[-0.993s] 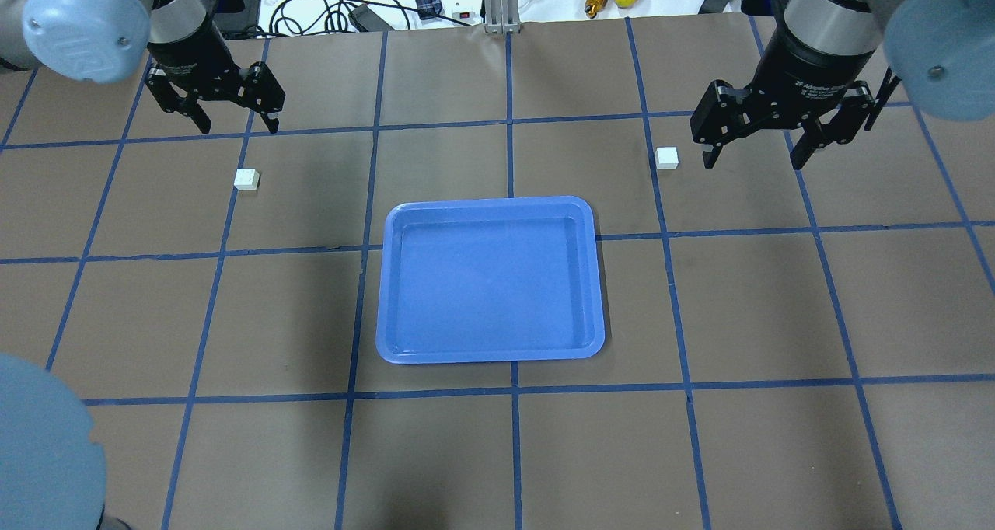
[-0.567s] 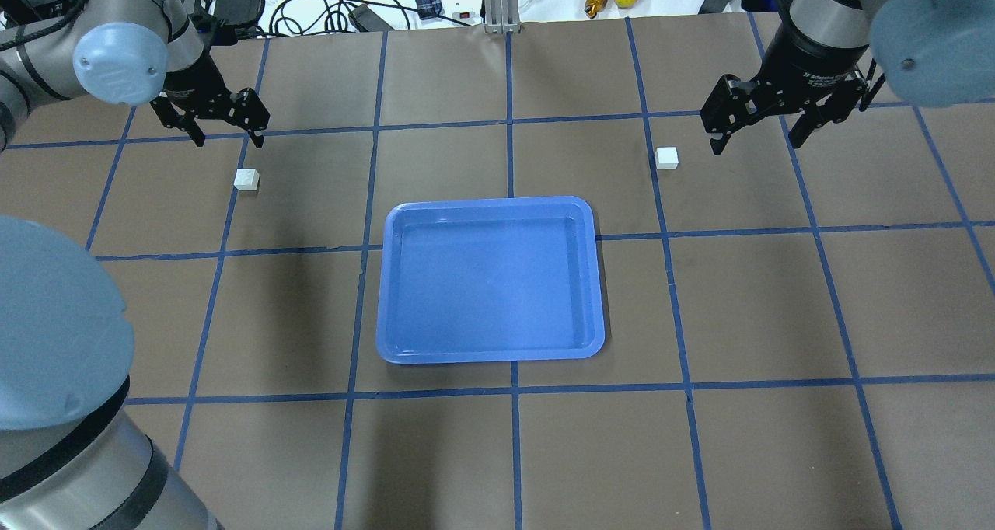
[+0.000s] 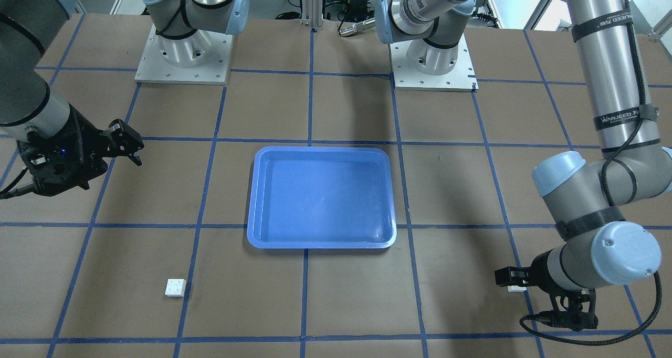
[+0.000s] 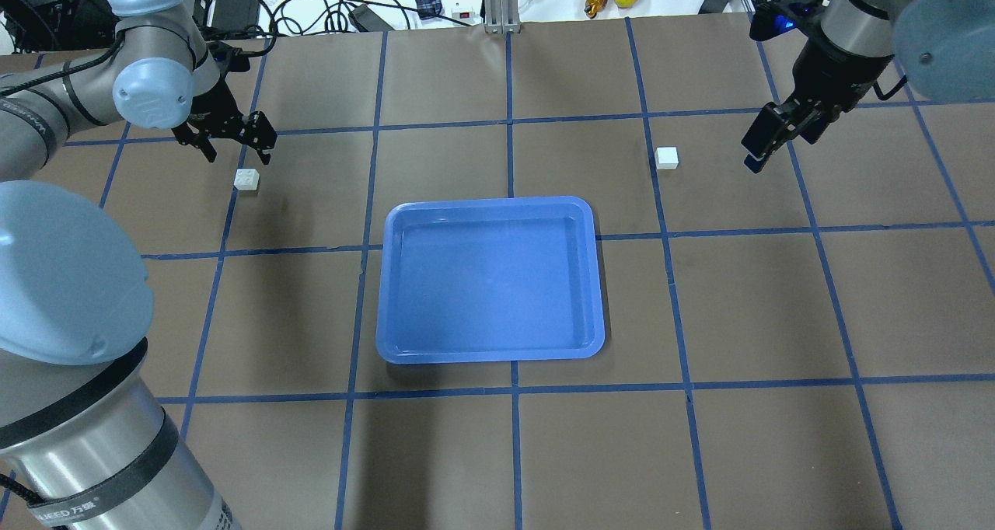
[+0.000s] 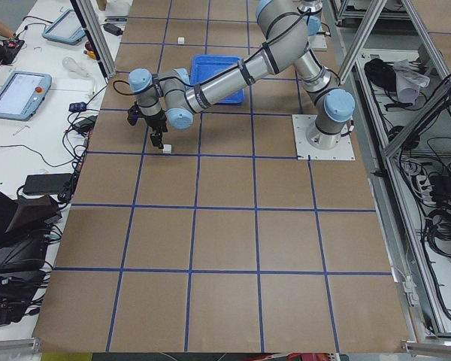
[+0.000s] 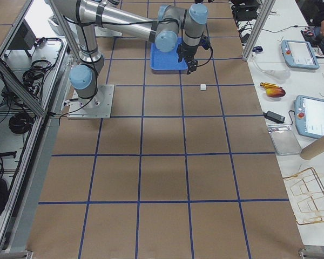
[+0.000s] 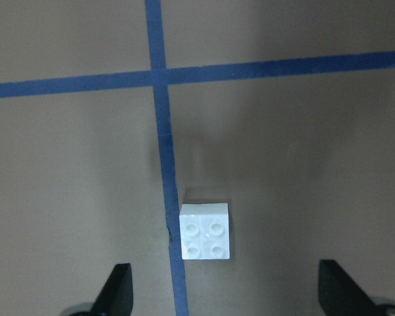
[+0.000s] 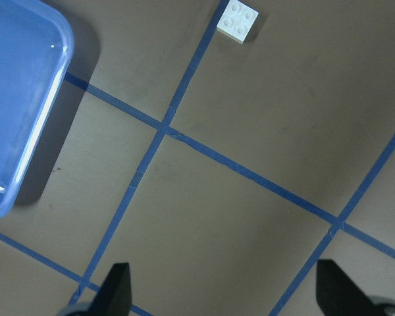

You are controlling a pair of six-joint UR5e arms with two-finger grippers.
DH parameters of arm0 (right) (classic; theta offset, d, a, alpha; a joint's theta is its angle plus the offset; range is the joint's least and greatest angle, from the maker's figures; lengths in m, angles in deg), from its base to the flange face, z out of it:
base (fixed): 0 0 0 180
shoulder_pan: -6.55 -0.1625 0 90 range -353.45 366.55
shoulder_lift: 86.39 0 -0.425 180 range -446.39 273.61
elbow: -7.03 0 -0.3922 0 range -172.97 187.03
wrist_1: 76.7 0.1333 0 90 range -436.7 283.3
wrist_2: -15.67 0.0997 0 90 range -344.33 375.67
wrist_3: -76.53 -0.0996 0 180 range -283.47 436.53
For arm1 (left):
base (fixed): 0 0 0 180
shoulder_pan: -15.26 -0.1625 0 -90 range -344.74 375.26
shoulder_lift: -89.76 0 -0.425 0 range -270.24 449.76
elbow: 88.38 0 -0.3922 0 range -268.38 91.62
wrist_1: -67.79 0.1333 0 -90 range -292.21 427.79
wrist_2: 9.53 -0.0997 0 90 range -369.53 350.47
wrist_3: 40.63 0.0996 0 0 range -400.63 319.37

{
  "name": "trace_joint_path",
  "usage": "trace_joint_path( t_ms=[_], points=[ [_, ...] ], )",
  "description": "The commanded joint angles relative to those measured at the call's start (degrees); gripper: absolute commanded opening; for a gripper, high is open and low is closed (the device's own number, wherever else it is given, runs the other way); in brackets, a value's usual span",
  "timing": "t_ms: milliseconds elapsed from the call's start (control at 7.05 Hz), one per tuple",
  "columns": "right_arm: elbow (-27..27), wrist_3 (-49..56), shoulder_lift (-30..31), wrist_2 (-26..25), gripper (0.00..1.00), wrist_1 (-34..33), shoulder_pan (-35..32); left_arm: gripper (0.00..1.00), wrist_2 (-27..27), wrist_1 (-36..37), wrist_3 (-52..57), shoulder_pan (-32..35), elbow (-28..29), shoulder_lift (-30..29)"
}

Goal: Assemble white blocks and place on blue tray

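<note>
Checking progress: no step of the assembly is done yet. Clock positions are read in the overhead view, from the blue tray point(image 4: 490, 201) at the middle of the desk point(image 4: 746, 312).

L side: the left end effector point(image 4: 237, 155) is released, fingers spread wide, nothing held. It hangs at the 12 o'clock side of the left white block point(image 4: 246, 179). In the left wrist view the block sits between the fingers, offset toward one of them. The block lies studs up on the desk at the tray's 10 o'clock, just beside a tape line point(image 7: 163, 164).

Centre: the blue tray holds nothing.

R side: the right white block point(image 4: 666, 157) lies studs up on the desk at the tray's 2 o'clock, apart from the rim. The right end effector point(image 4: 752, 157) is released and empty, at the block's 3 o'clock, near but not over it. In the right wrist view the block lies outside the finger gap.

Left to do, by my reading: grasp both blocks, press them together, set the joined piece in the tray. The left arm looks nearer to a grasp.
</note>
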Motion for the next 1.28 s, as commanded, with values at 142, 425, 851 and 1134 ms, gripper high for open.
trace_joint_path(
  t_ms=[142,425,851,1134],
  points=[
    [-0.8,21.4,-3.4,7.5,1.00,-0.3,6.3,0.83,-0.2,0.2,-0.1,-0.1,-0.5,-1.5],
    [-1.8,39.1,-7.8,10.2,1.00,-5.8,6.5,0.74,-0.3,0.2,0.0,-0.1,-0.6,-1.7],
    [-1.8,52.7,-12.3,12.2,1.00,-11.2,6.5,0.71,-1.4,0.2,-0.1,-0.2,-0.8,-1.8],
    [-1.8,54.3,-15.4,14.3,1.00,-11.2,6.6,0.42,-1.3,0.1,0.0,-0.3,-0.8,-1.8]
  ],
)
